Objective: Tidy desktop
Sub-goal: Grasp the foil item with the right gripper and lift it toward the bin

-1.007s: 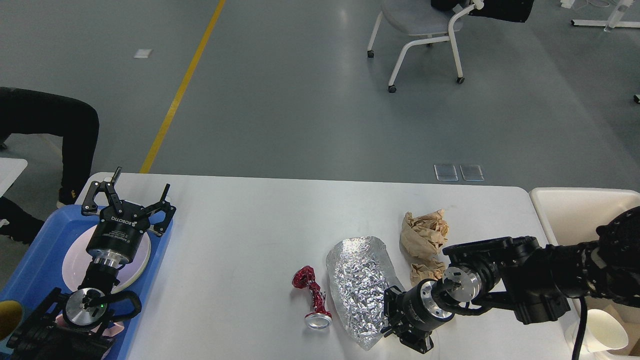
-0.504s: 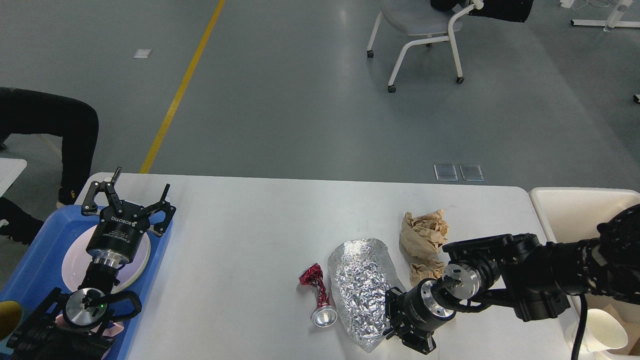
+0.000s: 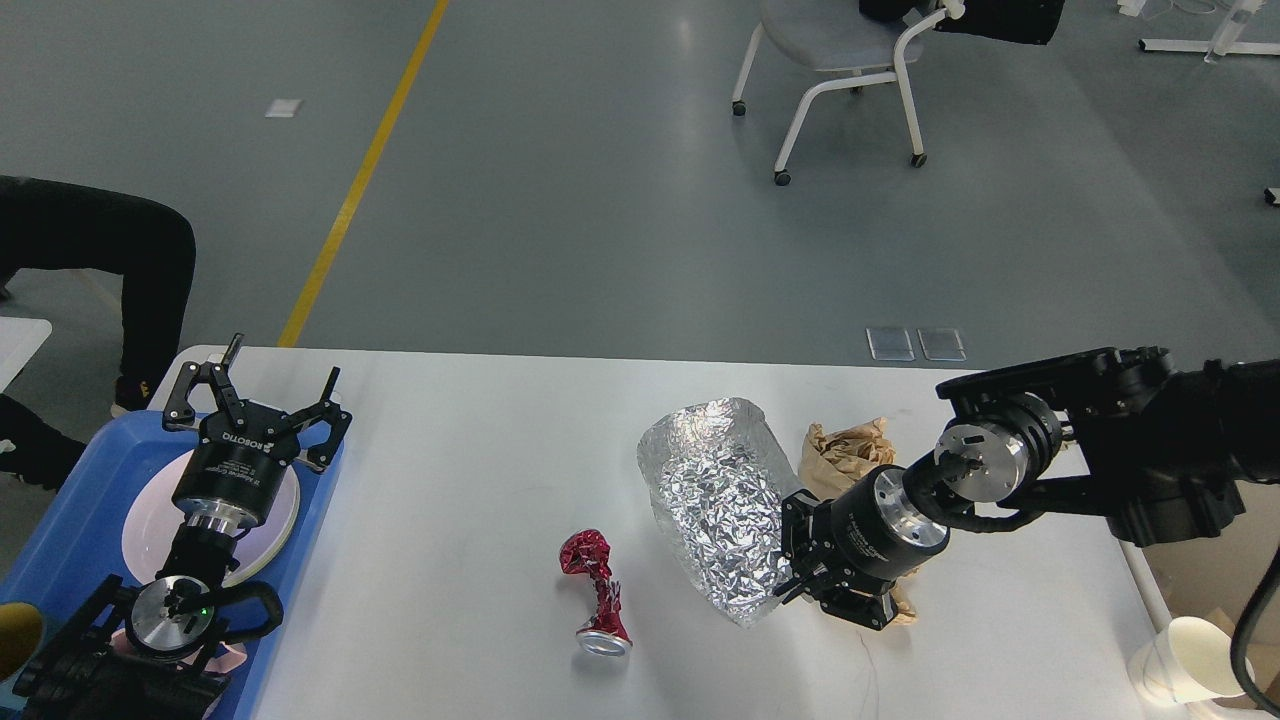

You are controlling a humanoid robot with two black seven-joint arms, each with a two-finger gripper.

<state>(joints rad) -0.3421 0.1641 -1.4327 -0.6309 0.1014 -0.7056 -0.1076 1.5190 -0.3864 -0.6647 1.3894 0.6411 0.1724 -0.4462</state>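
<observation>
The white desktop (image 3: 480, 470) fills the lower half of the head view. My right gripper (image 3: 797, 580) is shut on the lower right edge of a crumpled silver foil sheet (image 3: 712, 495) and holds it raised and tilted above the desktop. A crushed red can (image 3: 598, 596) lies to the left of the foil. Crumpled brown paper (image 3: 845, 450) lies behind the right gripper, partly hidden. My left gripper (image 3: 284, 362) is open and empty above the far end of the blue tray (image 3: 60, 520).
A white plate (image 3: 145, 525) lies in the blue tray under my left arm. A beige bin (image 3: 1200, 585) and a white paper cup (image 3: 1195, 660) sit at the right edge. A person's leg (image 3: 100, 240) is at far left, a chair (image 3: 840, 40) beyond the table.
My right gripper has lifted the foil sheet up off the desktop and away from me. The red can has shifted left and nearer. The left arm has not moved.
</observation>
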